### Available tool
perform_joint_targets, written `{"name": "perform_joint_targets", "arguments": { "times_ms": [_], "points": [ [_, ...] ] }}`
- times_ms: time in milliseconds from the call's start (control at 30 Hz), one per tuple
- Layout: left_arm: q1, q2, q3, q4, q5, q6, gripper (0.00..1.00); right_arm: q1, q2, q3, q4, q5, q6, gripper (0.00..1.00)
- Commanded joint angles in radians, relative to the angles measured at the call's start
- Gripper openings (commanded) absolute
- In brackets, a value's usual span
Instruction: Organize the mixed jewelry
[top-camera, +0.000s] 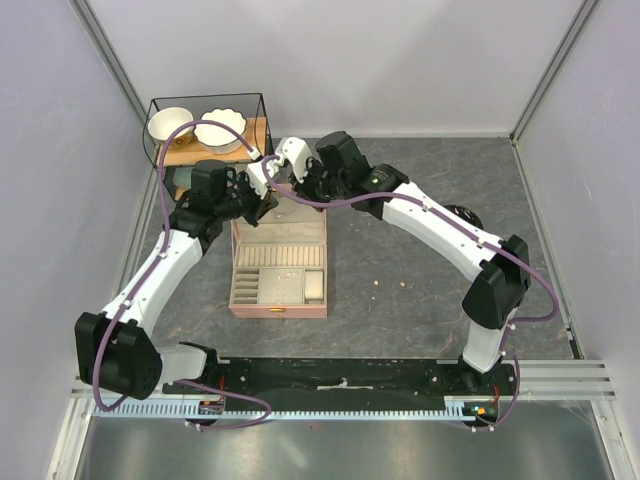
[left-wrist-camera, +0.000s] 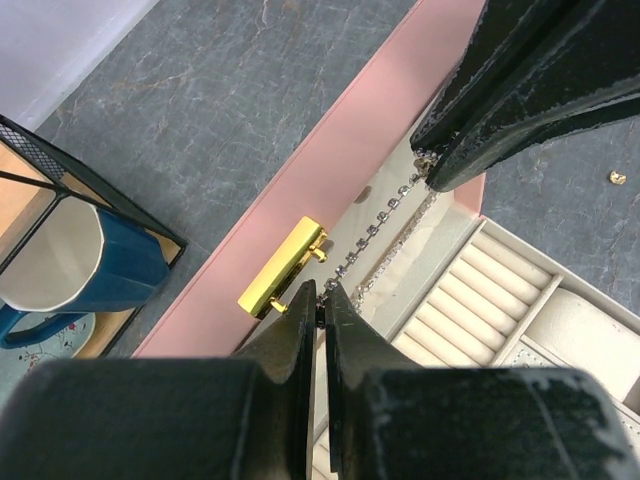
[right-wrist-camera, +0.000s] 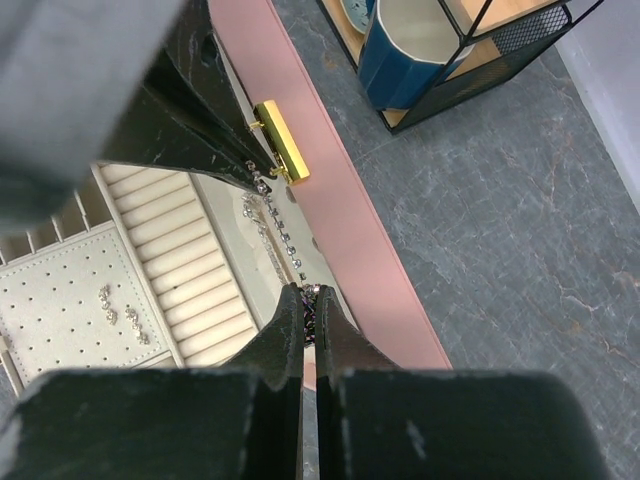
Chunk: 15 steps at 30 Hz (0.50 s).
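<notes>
- Nearest me, a couple of tiny gold pieces lie loose on the grey table, to the right of the open pink jewelry box and well apart from both arms.
- Over the back of the box, the thin silvery chain hangs in the air, pulled nearly straight between the two arms.
- The left gripper is clenched on one end of the chain, and the right gripper is clenched on the other.
- The chain's long axis runs side to side, along the pink lid and just beside its gold latch.
- My guess is that this is the placing step. The next move calls for the left gripper to let go of its end of the chain.
- Beyond, a blue mug sits in a wire rack.
</notes>
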Motion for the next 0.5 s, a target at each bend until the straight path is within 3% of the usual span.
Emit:
{"name": "perform_joint_targets", "arguments": {
  "times_ms": [0, 467],
  "points": [
    [0.035, 0.010, 0.008, 0.053, -0.056, 0.044, 0.02, -0.003, -0.001, 0.019, -0.007, 0.075, 0.000, 0.00],
    [0.038, 0.038, 0.026, 0.067, -0.053, 0.032, 0.02, 0.003, -0.007, -0.018, 0.020, 0.166, 0.018, 0.00]
  ]
}}
